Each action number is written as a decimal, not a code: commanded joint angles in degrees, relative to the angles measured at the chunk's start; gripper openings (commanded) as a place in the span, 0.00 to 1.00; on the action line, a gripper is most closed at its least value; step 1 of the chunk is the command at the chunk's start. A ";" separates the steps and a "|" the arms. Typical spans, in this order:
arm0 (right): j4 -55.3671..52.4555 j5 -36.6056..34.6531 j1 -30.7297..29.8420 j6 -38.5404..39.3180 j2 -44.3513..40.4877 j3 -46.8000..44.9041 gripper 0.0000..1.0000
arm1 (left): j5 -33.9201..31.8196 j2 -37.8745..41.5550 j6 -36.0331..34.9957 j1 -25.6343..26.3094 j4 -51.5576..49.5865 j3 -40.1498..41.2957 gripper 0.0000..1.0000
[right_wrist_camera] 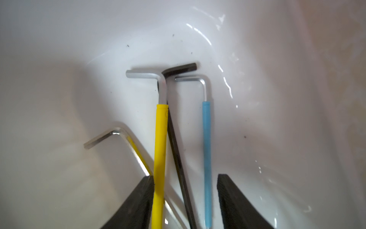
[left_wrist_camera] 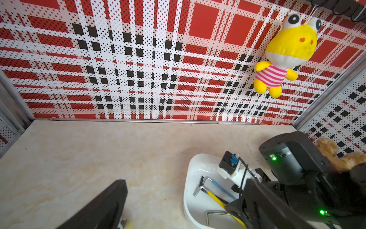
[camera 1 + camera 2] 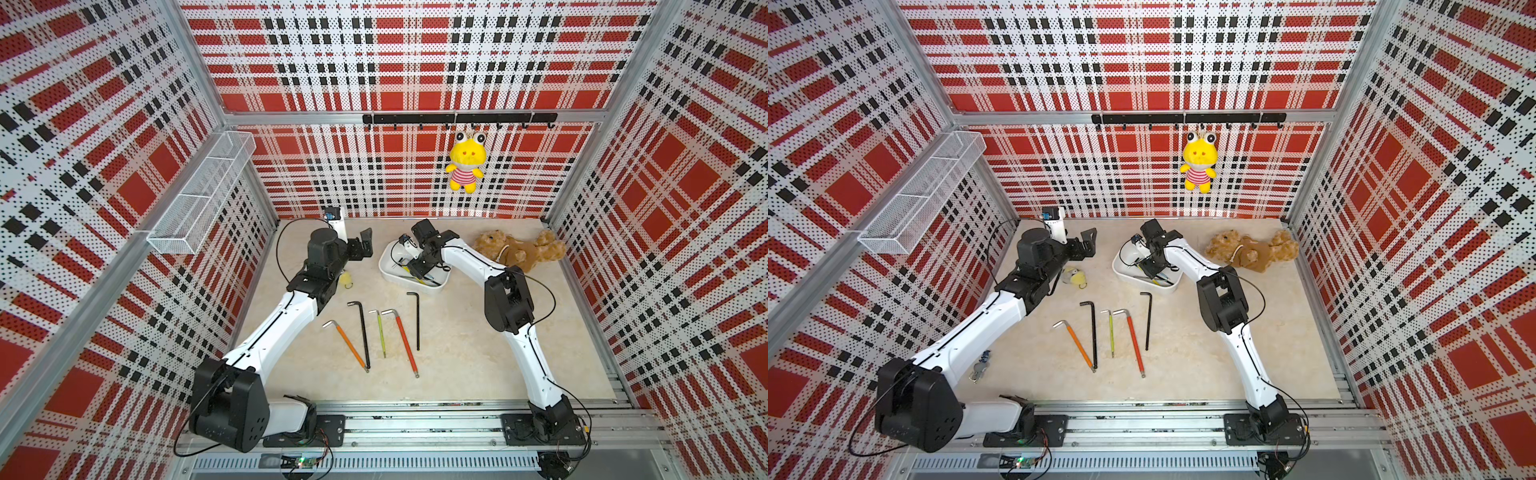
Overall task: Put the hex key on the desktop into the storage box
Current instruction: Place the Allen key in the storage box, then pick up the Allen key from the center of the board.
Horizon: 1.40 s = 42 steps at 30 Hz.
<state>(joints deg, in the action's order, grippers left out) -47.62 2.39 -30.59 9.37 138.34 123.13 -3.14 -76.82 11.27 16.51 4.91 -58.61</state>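
White storage box [image 3: 399,283] just below the middle in both top views, flat on the desktop [image 3: 457,353]. Right gripper [image 3: 417,271] down inside it, jaws apart, gripping nothing. Clear from the right wrist, only tiny bits from above: yellow hex key [image 1: 159,148], dark hex key [image 1: 176,150], blue hex key [image 1: 206,148] and silver hex key [image 1: 103,138] on the box floor. Only in the top views: orange hex key [image 3: 349,345], thick black hex key [image 3: 363,332], green hex key [image 3: 380,332], red hex key [image 3: 405,344] and thin black hex key [image 3: 417,322] on the desktop below the box. Left gripper [image 3: 362,247] left of the box, jaws apart, empty.
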 commanded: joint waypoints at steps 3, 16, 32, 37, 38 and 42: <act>5.55 -2.75 0.27 -6.54 -15.61 -7.97 0.67 | -0.66 -1.45 -0.81 -0.20 0.01 -1.51 0.99; 6.63 -7.35 -2.28 -34.57 -45.21 -41.11 0.80 | -0.13 -1.36 -0.03 -0.79 3.00 -0.11 0.99; 3.58 -9.50 -13.10 -51.31 -30.60 -42.31 0.75 | 1.03 -1.06 0.60 -1.07 2.92 -0.07 0.99; 3.98 -8.92 -13.27 -51.09 -25.60 -40.20 0.70 | 1.48 -0.93 0.69 -1.16 2.74 -0.31 0.99; 4.07 -8.81 -13.40 -51.16 -25.04 -39.87 0.70 | 1.40 -0.89 0.67 -1.17 2.74 -0.29 0.99; 4.29 -8.49 -13.84 -51.29 -23.16 -38.87 0.67 | 1.29 -0.77 0.66 -1.28 2.83 -0.19 0.99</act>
<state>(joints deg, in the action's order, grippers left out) -43.66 -5.82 -43.77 -41.28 114.24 82.59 -2.13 -78.15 11.77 15.68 6.81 -58.61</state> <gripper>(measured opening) 0.672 0.992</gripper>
